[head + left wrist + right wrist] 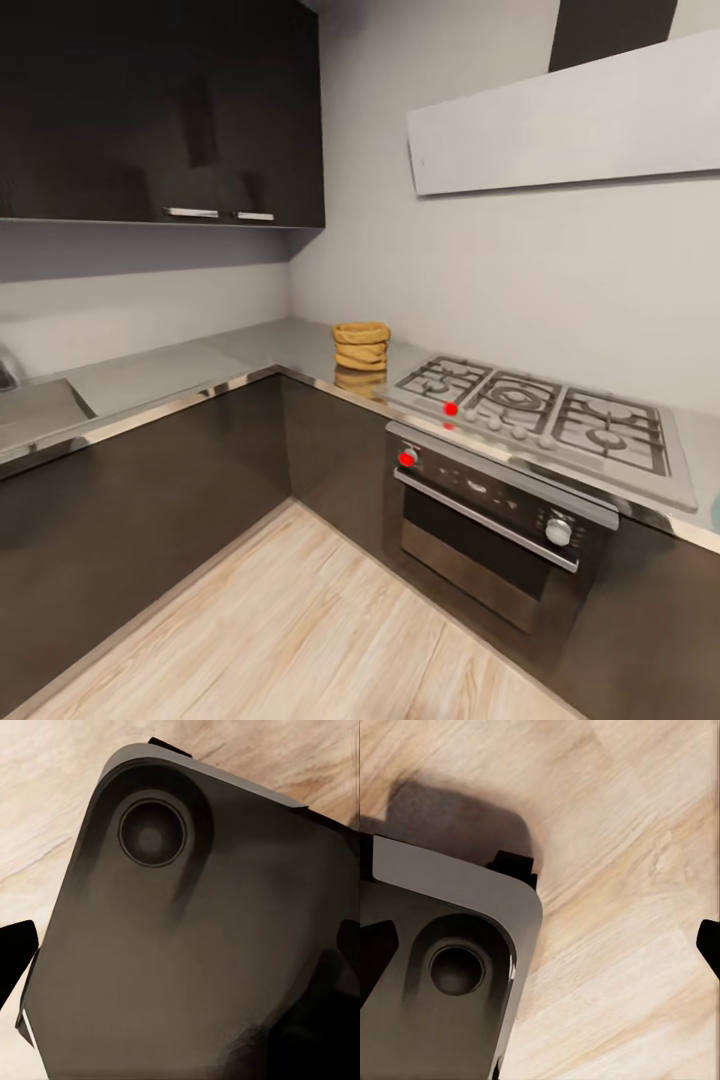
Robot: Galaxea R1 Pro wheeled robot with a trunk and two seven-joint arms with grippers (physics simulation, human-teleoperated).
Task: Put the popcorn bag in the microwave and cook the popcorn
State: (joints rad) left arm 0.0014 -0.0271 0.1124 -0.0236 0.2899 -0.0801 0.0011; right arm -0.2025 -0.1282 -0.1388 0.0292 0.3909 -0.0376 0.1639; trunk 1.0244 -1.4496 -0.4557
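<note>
Popcorn bag (361, 345) on worktop (180, 370) beside hob (540, 410); jaws' state cannot be told; hasty approach risks toppling it

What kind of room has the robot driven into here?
A kitchen, by the look of it: an L-shaped grey countertop over dark cabinets, a gas hob with a steel oven beneath it, and a flat hood above. The tan popcorn bag sits on the worktop beside the hob.
</note>
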